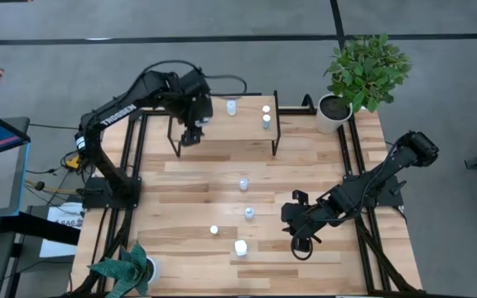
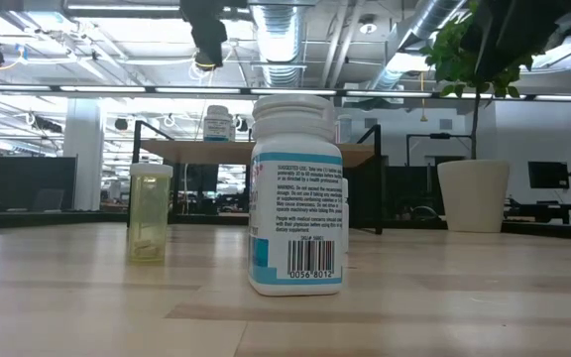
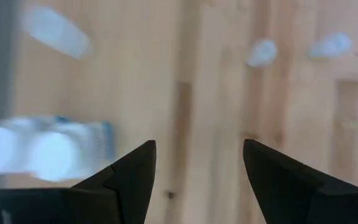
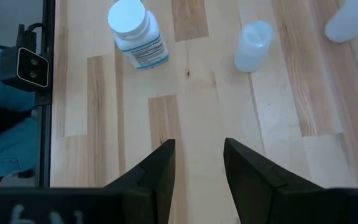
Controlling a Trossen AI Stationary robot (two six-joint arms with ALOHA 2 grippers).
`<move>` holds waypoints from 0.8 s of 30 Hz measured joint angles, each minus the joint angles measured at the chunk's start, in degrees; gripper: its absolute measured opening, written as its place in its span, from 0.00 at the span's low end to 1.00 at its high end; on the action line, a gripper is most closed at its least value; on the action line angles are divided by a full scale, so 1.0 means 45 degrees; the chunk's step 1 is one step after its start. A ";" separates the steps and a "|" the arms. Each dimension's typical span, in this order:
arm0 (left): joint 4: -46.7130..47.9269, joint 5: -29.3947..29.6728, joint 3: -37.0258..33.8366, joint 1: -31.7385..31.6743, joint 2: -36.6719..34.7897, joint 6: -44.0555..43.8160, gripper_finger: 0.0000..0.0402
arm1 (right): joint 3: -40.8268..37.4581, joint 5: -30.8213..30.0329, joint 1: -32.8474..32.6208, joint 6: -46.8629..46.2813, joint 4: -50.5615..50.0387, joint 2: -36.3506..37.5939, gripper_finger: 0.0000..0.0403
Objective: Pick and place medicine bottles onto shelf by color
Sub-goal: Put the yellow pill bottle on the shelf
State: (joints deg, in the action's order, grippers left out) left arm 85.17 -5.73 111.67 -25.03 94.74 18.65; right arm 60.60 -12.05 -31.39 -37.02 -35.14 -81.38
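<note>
Your right gripper [image 1: 298, 237], fingers open and empty, hovers at lower right; lower it straight over the white bottle [image 1: 240, 247]. Left gripper [image 1: 190, 132] also open, above the shelf [image 1: 222, 128].

Shelf [image 1: 222, 129]: five bottles upright on top, one [image 1: 231, 107] apart from two pairs [image 1: 266, 116]. Table: four bottles upright, scattered, including white-capped one [image 1: 241, 247].
</note>
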 joint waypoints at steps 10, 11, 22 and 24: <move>0.1074 -0.0629 -0.0120 0.2639 0.0000 -0.0750 0.57 | 0.0000 0.0000 0.1080 0.0002 0.0504 0.0000 0.40; 0.1087 -0.0861 -0.0120 0.2845 0.0000 -0.0777 0.57 | 0.0000 0.0000 0.1234 0.0002 0.0531 -0.0002 0.40; 0.1036 -0.1239 -0.0801 0.5624 -0.0015 -0.1814 0.57 | 0.0000 -0.0005 0.2103 0.0007 0.0386 -0.0005 0.40; 0.0916 -0.1239 -0.1454 0.6273 -0.0015 -0.1933 0.57 | 0.0000 0.0000 0.2062 0.0007 0.0237 -0.0005 0.40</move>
State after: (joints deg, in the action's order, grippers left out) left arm 89.29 -11.31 105.13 3.20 94.67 9.96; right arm 60.60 -12.05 -22.12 -36.99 -34.07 -81.41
